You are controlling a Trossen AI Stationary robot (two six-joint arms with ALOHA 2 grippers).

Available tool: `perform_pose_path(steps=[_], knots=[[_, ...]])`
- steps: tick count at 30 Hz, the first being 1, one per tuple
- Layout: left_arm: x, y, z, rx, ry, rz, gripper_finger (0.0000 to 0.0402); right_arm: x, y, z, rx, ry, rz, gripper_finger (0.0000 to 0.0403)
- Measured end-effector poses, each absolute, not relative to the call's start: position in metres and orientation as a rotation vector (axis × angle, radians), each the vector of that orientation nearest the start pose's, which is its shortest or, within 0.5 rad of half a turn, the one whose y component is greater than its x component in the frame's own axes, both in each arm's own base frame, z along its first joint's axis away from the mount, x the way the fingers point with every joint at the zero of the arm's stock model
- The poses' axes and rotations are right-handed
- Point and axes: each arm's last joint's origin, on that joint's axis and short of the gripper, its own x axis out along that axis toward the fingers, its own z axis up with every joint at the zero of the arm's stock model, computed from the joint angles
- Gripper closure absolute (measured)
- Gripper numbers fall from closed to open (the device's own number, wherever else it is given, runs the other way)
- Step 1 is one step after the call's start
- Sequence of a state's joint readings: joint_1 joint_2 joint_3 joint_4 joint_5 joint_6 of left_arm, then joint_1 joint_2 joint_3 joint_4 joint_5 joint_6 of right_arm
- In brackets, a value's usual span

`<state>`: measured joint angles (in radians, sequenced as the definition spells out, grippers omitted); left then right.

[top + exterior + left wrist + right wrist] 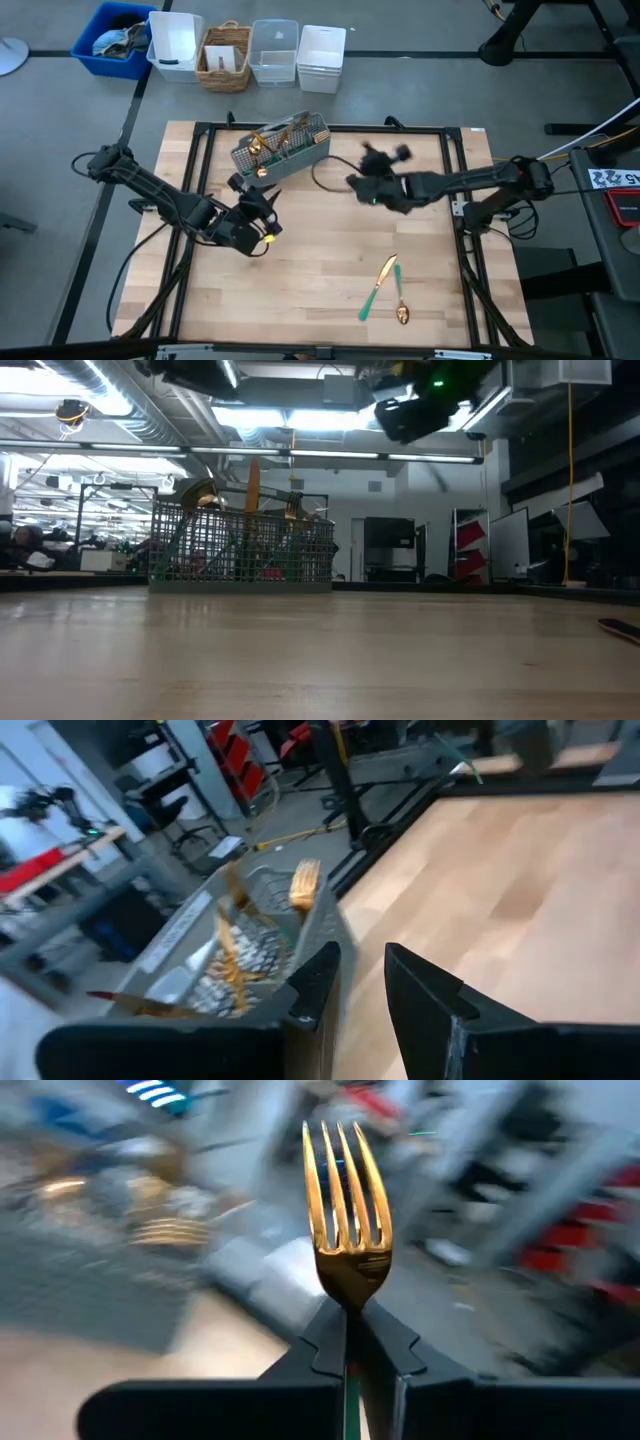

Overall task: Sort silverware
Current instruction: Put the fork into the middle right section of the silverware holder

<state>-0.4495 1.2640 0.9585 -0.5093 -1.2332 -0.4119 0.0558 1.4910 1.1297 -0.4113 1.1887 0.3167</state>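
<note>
Above the middle of the table [300, 270], right of the grey mesh caddy [283, 150], the right gripper [350, 1330] is clamped on a gold fork [346, 1210], tines standing up past its fingers. More silverware [252, 490] stands in the caddy at the table's far side. A knife [378, 287] and a spoon [401, 304] lie near the right front. The left gripper [362, 985], just near of the caddy, stands parted and empty.
</note>
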Motion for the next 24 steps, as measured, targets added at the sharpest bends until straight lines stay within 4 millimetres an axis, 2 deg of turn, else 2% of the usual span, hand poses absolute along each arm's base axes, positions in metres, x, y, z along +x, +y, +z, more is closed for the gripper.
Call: perform_pose_path(steps=[2, 5, 8, 11, 15, 20, 24], knots=[[0.231, -0.077, 0.28, 0.263, 0.41, 0.85, 0.0328, 0.321, -0.018, 0.292, -0.194, 0.469, -0.939, 0.0388], [0.228, -0.07, 0.277, 0.267, 0.432, 0.892, 0.0328, 0.337, -0.033, 0.312, -0.164, 0.289, -0.641, 0.0389], [0.224, -0.065, 0.273, 0.256, 0.449, 0.929, 0.0328, 0.342, -0.055, 0.329, -0.164, 0.1, -0.544, 0.0394], [0.218, -0.061, 0.27, 0.241, 0.463, 0.957, 0.0328, 0.345, -0.083, 0.335, -0.146, -0.044, -0.483, 0.0393], [0.214, -0.059, 0.268, 0.236, 0.457, 0.99, 0.0328, 0.358, -0.115, 0.319, -0.084, -0.176, -0.316, 0.0389], [0.213, -0.059, 0.268, 0.221, 0.442, 1.003, 0.0328, 0.376, -0.147, 0.278, -0.092, -0.236, -0.272, 0.0392], [0.213, -0.059, 0.268, 0.221, 0.441, 1.003, 0.0328, 0.386, -0.162, 0.245, -0.078, -0.262, -0.262, 0.0389]])
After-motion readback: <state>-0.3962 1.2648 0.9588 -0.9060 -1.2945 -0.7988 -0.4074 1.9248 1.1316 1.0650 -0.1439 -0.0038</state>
